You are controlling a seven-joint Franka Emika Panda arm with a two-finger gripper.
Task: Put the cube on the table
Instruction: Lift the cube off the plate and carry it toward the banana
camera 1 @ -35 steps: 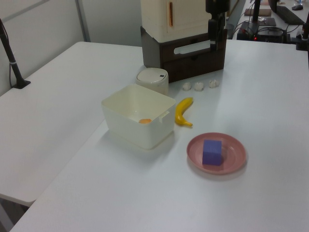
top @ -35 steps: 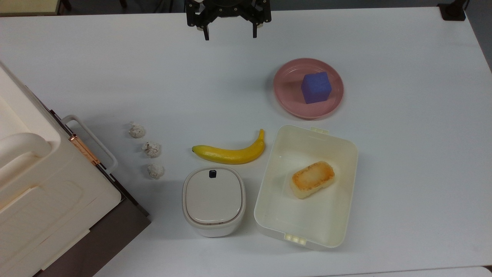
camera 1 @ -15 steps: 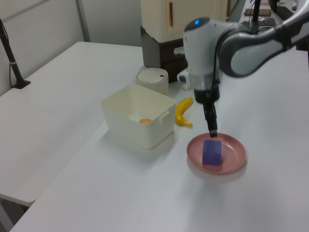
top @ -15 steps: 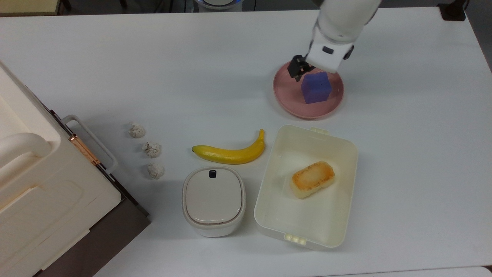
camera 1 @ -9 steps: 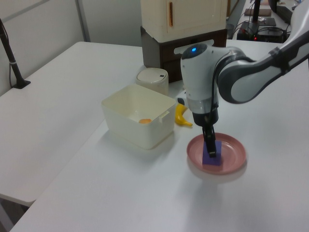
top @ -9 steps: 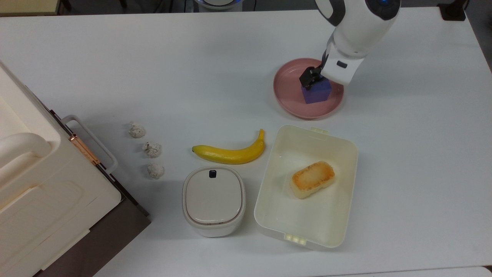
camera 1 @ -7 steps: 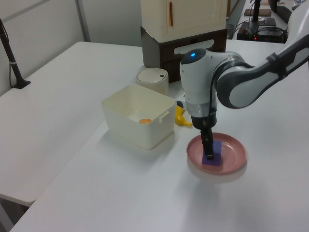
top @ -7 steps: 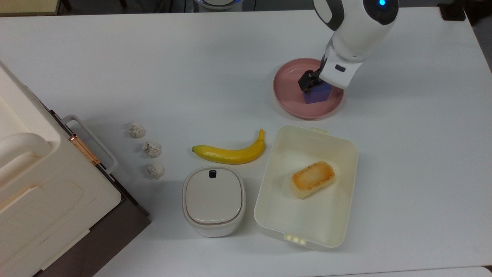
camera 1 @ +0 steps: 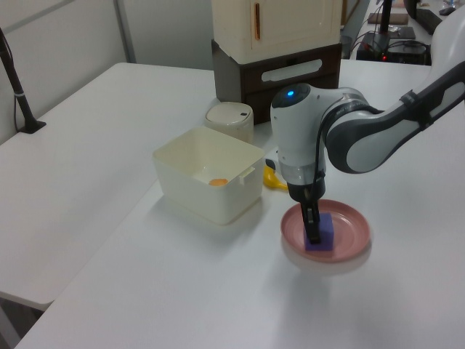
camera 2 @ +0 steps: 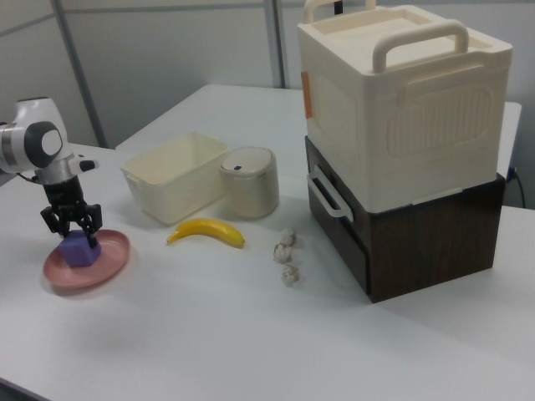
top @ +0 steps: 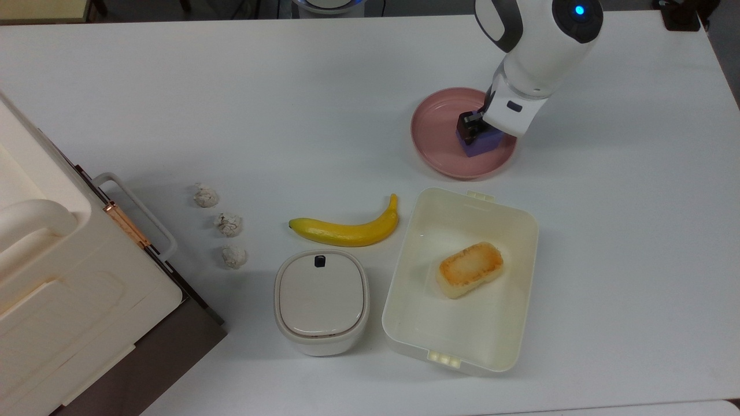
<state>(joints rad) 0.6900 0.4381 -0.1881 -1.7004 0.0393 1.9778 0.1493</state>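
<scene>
Fingers (camera 2: 72, 224) straddle the cube (camera 2: 80, 249) on the pink plate (camera 2: 109, 261), now clenched on it.

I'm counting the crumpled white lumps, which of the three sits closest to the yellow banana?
The crumpled white lump in the middle of the row in the top view; the other two lie farther from the yellow banana.

Your arm reaches in from the top view's upper right, wrist bent steeply down, blue light lit on the joint; your gripper (camera 2: 73, 227) points straight down with its two fingers (camera 1: 313, 227) closed on the cube, hanging low
</scene>
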